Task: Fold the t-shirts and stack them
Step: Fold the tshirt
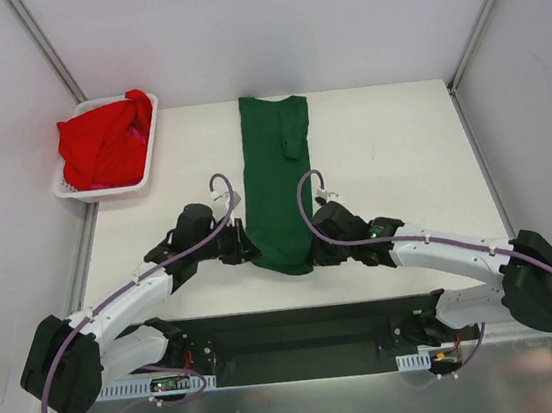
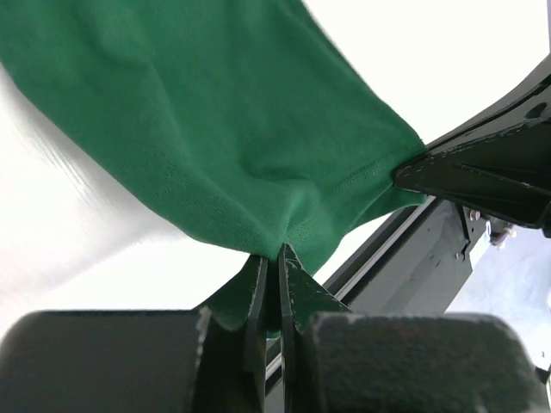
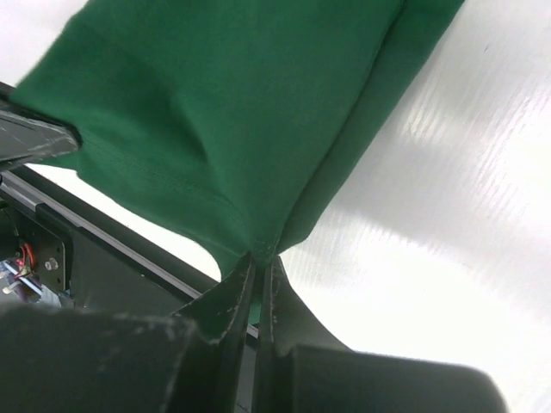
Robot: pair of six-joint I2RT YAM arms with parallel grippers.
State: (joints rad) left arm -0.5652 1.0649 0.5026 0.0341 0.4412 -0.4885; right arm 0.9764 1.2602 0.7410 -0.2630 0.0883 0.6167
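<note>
Seen from above and behind the arms, a dark green cloth t-shirt (image 1: 275, 181) lies on a white table (image 1: 390, 152), folded into a long narrow strip. Its long axis runs straight away from the robot, from the near edge toward the far edge. The left gripper (image 1: 241, 251) sits at the strip's near left corner and the right gripper (image 1: 314, 252) at its near right corner. Both arms are equally close to that end, and the whole length of cloth stretches away beyond the fingers. At the far left, well apart from the strip, bright red cloth shirts (image 1: 102, 142) are heaped in a white plastic slotted basket (image 1: 103, 191).

On the left wrist camera, the left gripper (image 2: 280, 258) has its two fingers pressed together on the hem of the green t-shirt (image 2: 215, 129). The cloth puckers at the pinch. The right gripper (image 2: 405, 176) nips the same hem at the right of this view.

On the right wrist camera, the right gripper (image 3: 258, 262) is likewise clamped on the hem of the green t-shirt (image 3: 215, 103), with the cloth running up and away.

The coming move probably carries this near end over toward the far end, so both corners must travel together along the long axis.
</note>
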